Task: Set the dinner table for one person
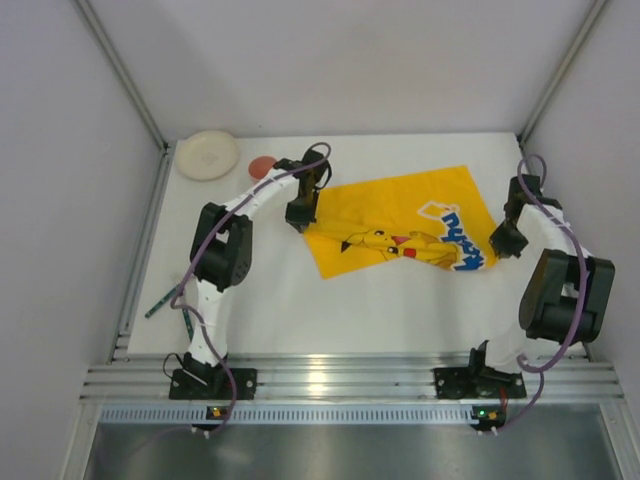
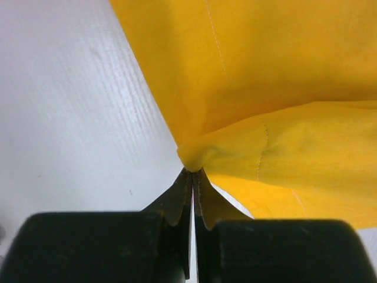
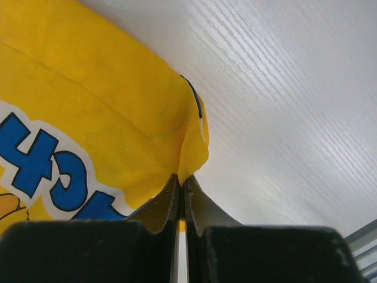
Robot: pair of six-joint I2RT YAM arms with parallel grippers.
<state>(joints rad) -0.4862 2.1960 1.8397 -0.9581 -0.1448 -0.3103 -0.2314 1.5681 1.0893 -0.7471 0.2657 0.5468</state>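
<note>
i had my left gripper (image 2: 191, 175) pinched tight on the cloth (image 1: 400, 220), left corner, right gripper (image 3: 181, 180) same on the right corner, its long side running sideways over the table (image 1: 300, 300).

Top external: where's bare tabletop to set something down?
Widest: dinner table strip between the yellow mat and the arm bases. Narrower: far edge beyond the mat. Crowded: far-left corner, with white plate, red cup and left tool.
</note>
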